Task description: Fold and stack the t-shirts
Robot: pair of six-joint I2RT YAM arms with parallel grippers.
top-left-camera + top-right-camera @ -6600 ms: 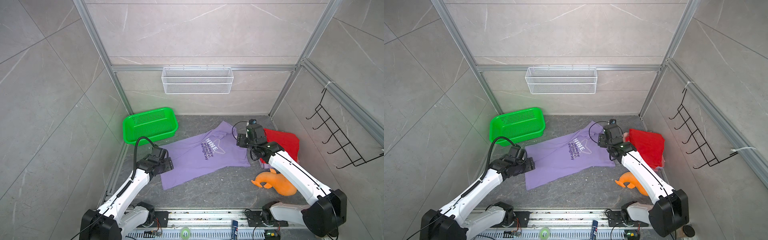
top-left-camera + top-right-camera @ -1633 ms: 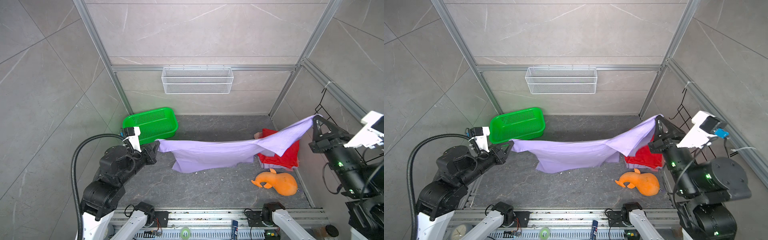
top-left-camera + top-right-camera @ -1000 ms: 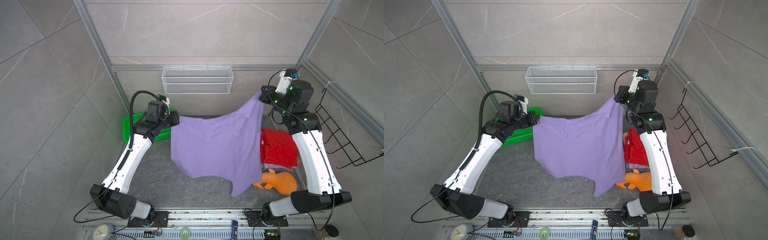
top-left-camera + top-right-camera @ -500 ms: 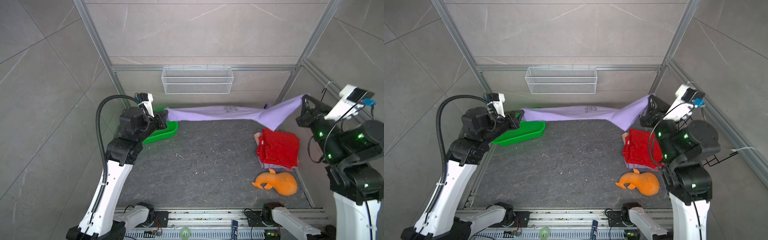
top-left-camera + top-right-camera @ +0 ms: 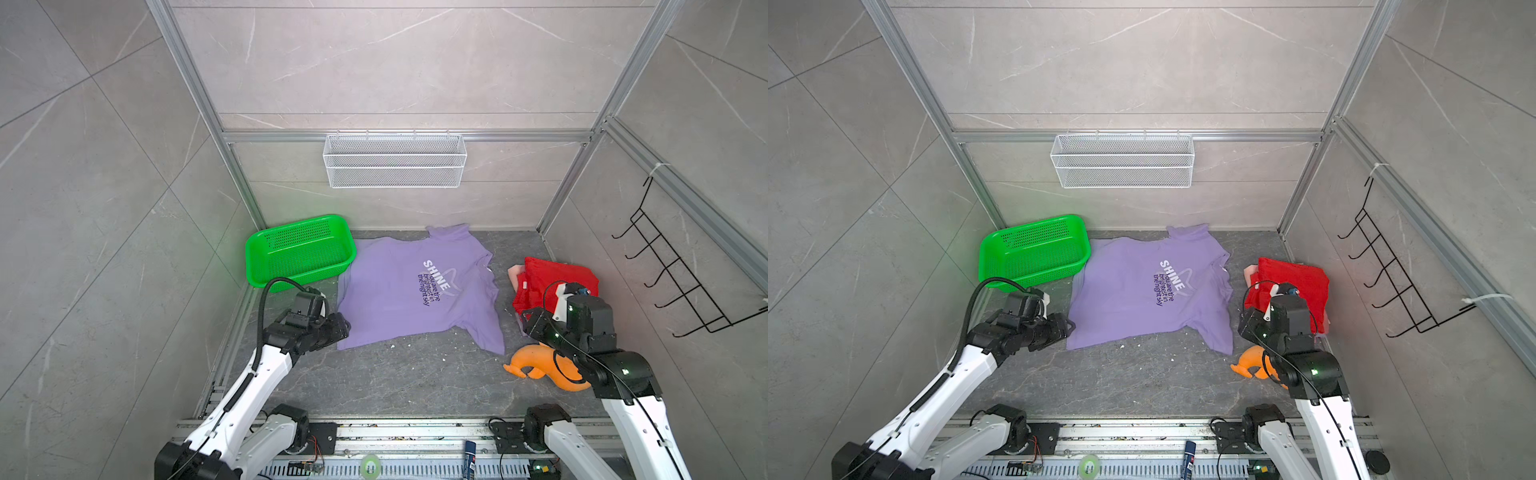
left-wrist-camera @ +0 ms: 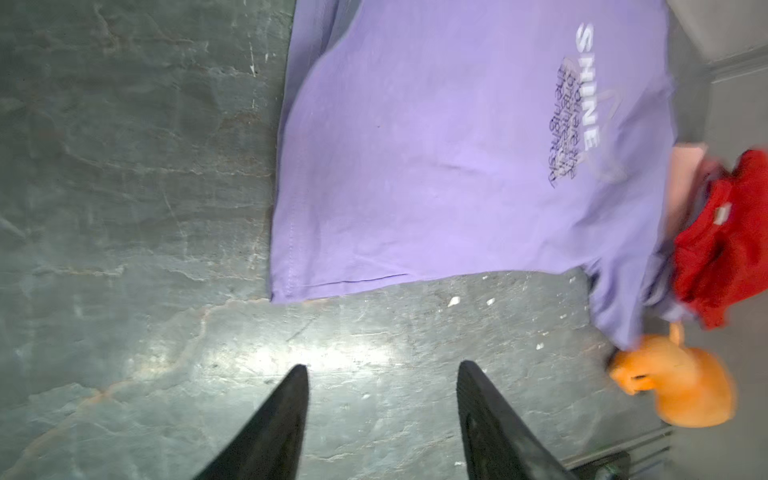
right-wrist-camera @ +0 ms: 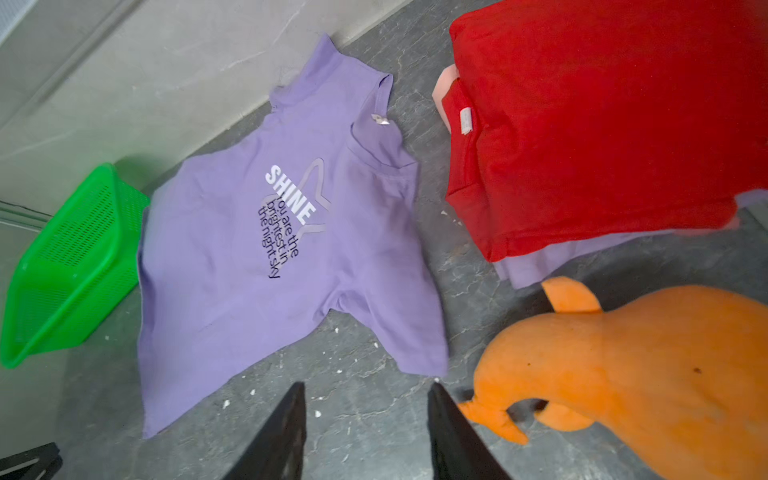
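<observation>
Grey marbled tabletop carries the lavender cotton "SHINE" t-shirt, spread flat and unfolded (print up), near a folded red t-shirt topping the stack. Left claw and right claw gape empty; folding remains.

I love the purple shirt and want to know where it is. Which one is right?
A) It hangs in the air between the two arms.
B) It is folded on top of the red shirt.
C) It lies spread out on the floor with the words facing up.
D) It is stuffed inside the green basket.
C: the lavender t-shirt lies spread on the floor, SHINE print up, next to the green basket.
</observation>
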